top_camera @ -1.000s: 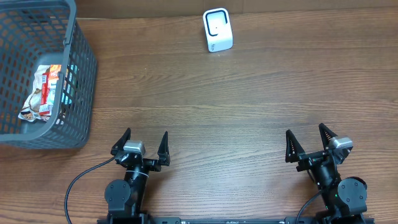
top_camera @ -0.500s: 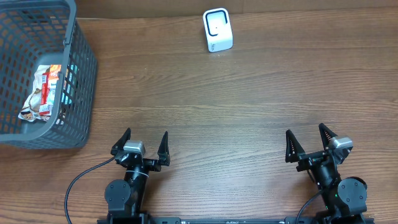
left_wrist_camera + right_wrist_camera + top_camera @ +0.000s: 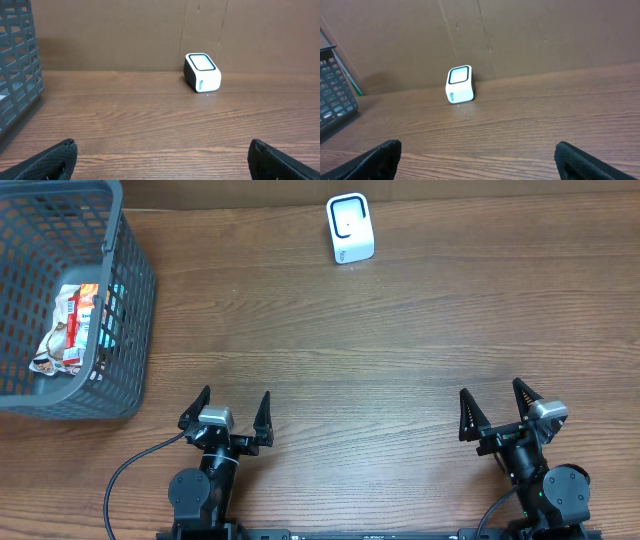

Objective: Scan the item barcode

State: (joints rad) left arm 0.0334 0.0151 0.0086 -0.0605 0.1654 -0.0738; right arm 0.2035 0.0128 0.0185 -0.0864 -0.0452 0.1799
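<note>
Findings for your review.

Left gripper (image 3: 235,394): it sits at the near edge of the table (image 3: 380,350), left of centre. Its jaws are spread wide with nothing between them. The wrist view shows only the two dark fingertips (image 3: 47,162) at the bottom corners, with bare wood between.

Right gripper (image 3: 490,388): it sits at the near edge, on the right. Its jaws are likewise wide apart and hold nothing. Both grippers point toward the far side and are well apart from each other.

Item: you will find a packet (image 3: 68,330), white with red and orange print, lying inside the basket (image 3: 138,300). It is near the basket's right wall. Something teal shows just beside it through the mesh, and what that is cannot be told. No barcode can be made out on the packet from overhead. Neither gripper is near it.

Basket: it is dark grey mesh and stands at the far left of the table, partly cut off by the frame.

Scanner (image 3: 350,228): it is a small white block with a dark-rimmed window. It stands upright at the far edge, near the middle, in front of a brown cardboard wall (image 3: 530,35). It is well apart from the basket and from both grippers.

Cable (image 3: 125,475): it is black and loops over the table beside the left arm's base.
</note>
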